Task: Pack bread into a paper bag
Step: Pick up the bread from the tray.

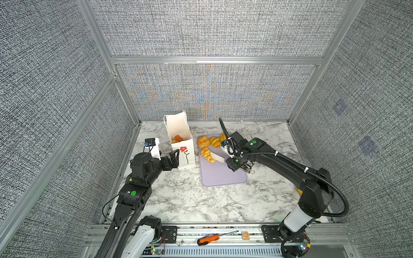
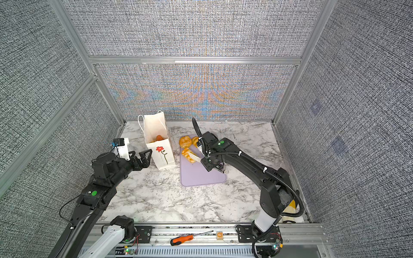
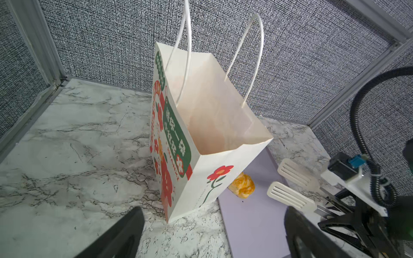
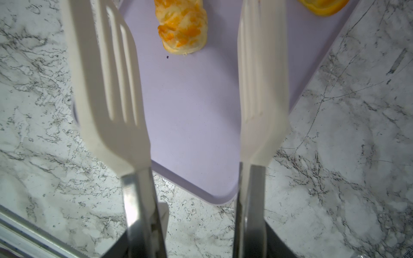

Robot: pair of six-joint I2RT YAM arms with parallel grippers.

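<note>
The white paper bag (image 1: 181,143) (image 2: 159,147) (image 3: 212,125) with a red flower stands upright and open left of the lilac tray (image 1: 223,176) (image 2: 201,176). An orange-brown bread (image 1: 177,138) (image 2: 158,138) lies inside it. A striped roll (image 1: 207,155) (image 2: 187,154) (image 3: 242,186) (image 4: 182,29) and three more golden pieces (image 1: 203,141) (image 1: 215,141) rest at the tray's far end. My right gripper (image 1: 232,160) (image 2: 206,162) (image 4: 201,245) is shut on white tongs (image 1: 218,158) (image 3: 290,178) (image 4: 107,89). Their blades stand apart just short of the roll, with nothing between them. My left gripper (image 1: 171,159) (image 2: 140,157) (image 3: 212,241) is open beside the bag's near left corner.
Grey fabric walls on an aluminium frame close in the marble table on three sides. A screwdriver (image 1: 209,239) and a small block (image 1: 245,235) lie on the front rail. A yellow and white object (image 2: 290,210) sits behind the right arm's base.
</note>
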